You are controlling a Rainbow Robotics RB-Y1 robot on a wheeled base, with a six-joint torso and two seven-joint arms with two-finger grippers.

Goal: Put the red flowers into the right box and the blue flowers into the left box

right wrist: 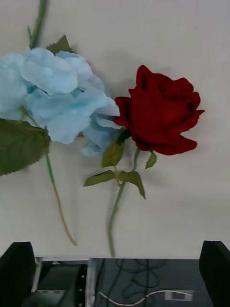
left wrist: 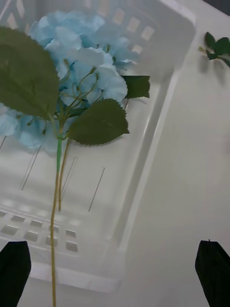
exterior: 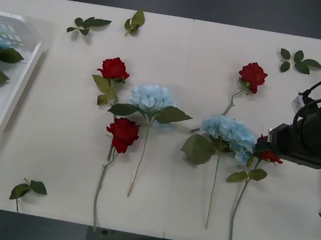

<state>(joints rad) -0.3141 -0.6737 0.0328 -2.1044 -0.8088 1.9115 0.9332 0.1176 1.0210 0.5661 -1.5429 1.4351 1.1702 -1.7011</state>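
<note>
The right gripper (right wrist: 115,273) hangs over the desk (exterior: 59,143) with its jaws spread wide and empty, above a red rose (right wrist: 160,117) that lies touching a blue hydrangea (right wrist: 57,98). That rose looks light and soft, so I'd pinch the thin stem, clear of the blue petals. The left gripper (left wrist: 115,273), also open and empty, hovers by the left box (left wrist: 158,110), where blue flowers (left wrist: 81,57) lie.
</note>
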